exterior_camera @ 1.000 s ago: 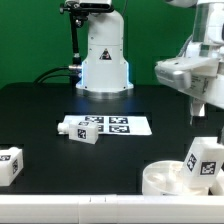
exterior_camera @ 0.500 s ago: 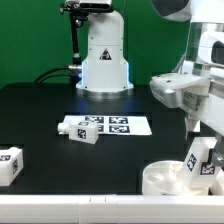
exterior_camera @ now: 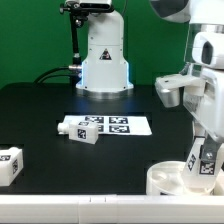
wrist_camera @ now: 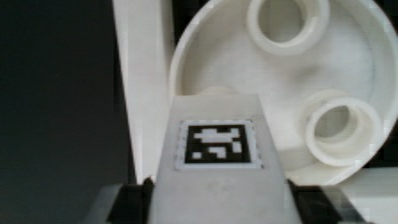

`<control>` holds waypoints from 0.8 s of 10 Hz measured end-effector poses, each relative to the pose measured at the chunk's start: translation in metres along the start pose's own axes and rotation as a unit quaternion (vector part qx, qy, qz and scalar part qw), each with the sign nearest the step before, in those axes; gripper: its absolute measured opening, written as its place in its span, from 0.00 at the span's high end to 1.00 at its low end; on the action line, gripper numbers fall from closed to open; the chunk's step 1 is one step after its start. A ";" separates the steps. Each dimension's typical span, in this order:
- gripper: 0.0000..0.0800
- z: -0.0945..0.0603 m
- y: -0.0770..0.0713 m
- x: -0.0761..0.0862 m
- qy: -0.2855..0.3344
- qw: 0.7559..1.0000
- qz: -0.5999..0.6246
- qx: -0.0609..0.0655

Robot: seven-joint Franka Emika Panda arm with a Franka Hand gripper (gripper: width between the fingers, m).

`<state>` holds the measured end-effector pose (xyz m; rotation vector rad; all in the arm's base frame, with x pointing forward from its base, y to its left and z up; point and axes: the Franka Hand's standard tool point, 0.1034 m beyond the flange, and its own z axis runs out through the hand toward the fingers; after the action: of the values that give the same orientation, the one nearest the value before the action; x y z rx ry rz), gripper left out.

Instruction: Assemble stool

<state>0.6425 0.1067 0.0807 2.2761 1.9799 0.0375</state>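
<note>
Our end effector (exterior_camera: pixel 204 151) is clamped on an upright stool leg (wrist_camera: pixel 217 148), held between its fingers; the round seat (exterior_camera: pixel 166 181) lies just below, the leg seemingly standing on it; we judge an off-centre grip could let the leg tilt, slip, or drag the seat when lifted.

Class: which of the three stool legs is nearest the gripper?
The leg on the round seat, between the fingers of the gripper; the other two legs lie far off.

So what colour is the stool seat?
White; the seat shows best in the wrist view.
</note>
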 end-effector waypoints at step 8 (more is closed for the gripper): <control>0.58 0.001 -0.006 -0.002 0.006 0.905 0.423 0.042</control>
<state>0.6367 0.1056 0.0795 2.9892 0.8575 0.0466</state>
